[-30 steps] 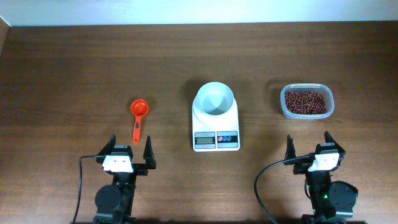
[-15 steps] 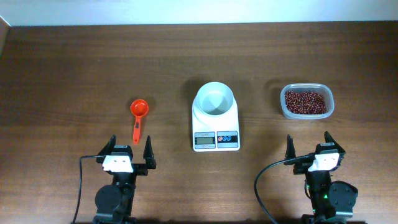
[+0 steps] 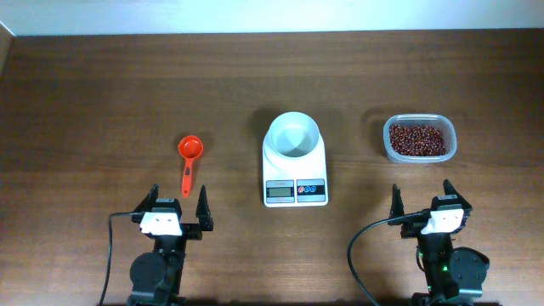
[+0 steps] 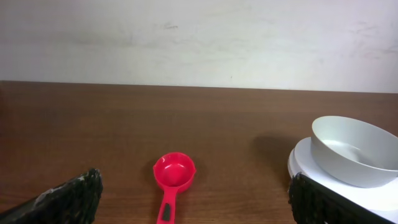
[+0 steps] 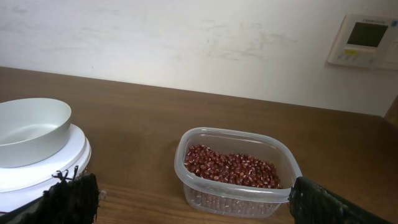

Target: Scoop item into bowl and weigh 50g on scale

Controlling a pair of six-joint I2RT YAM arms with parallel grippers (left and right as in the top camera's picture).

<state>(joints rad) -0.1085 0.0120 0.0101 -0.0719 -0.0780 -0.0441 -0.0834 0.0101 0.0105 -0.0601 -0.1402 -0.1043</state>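
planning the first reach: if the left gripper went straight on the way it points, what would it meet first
Probably the red scoop, handle end first, lying just ahead of the open left gripper. The gripper's height is unclear, so it might pass over.

matt wood-grain table (image 3: 102,93); clear glossy plastic tub (image 3: 419,140); smooth white bowl (image 3: 293,136); red plastic scoop (image 3: 189,157).
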